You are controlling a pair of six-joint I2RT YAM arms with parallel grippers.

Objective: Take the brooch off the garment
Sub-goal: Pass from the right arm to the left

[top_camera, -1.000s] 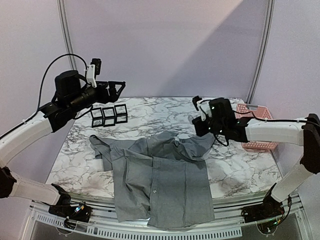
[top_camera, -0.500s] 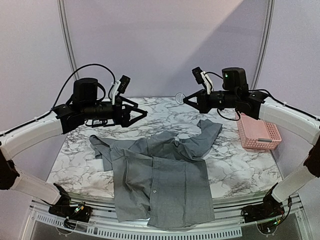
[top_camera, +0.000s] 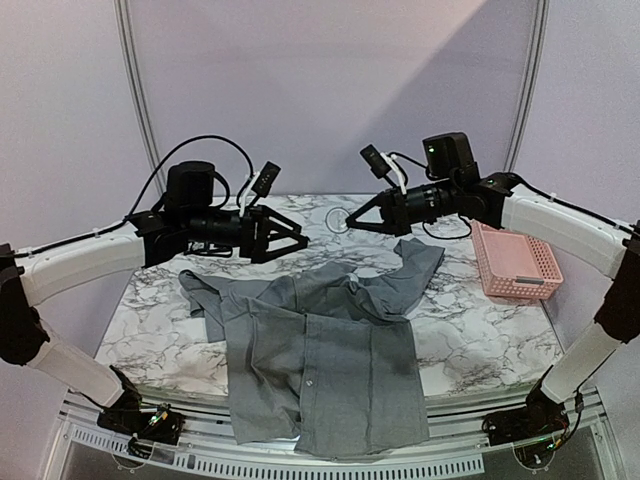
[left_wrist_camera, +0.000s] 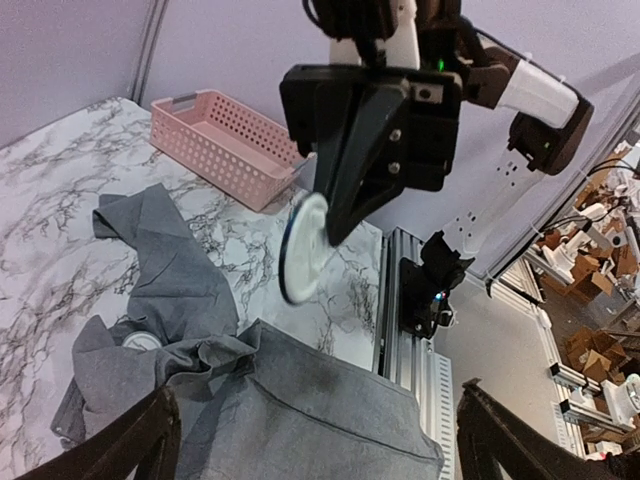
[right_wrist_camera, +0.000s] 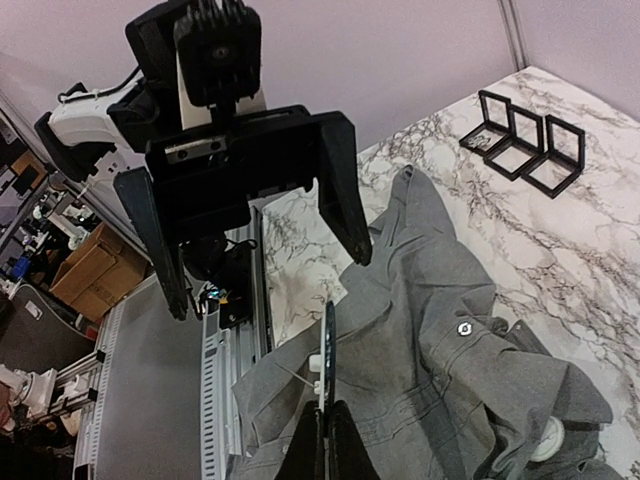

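Note:
The grey shirt [top_camera: 320, 345] lies spread on the marble table, its hem hanging over the near edge. My right gripper [top_camera: 348, 222] is shut on the brooch [top_camera: 335, 217], a round white disc with a dark rim, and holds it in the air above the shirt's collar end. In the right wrist view the brooch [right_wrist_camera: 328, 345] stands edge-on in my shut right gripper [right_wrist_camera: 325, 425]. My left gripper [top_camera: 292, 240] is open and empty, held up just left of the brooch and facing it. In the left wrist view the brooch [left_wrist_camera: 303, 248] hangs ahead of my left gripper's [left_wrist_camera: 318, 400] wide-spread fingers.
A pink basket [top_camera: 515, 262] stands at the table's right edge. Three black open frames [right_wrist_camera: 525, 140] stand at the back left. A small round white item [left_wrist_camera: 140, 340] lies in the shirt's folds near the collar. The table's near rail [top_camera: 300, 455] runs under the shirt's hem.
My right gripper has lifted off the shirt with the brooch and moved left toward the middle. My left gripper has swung right and down to face it.

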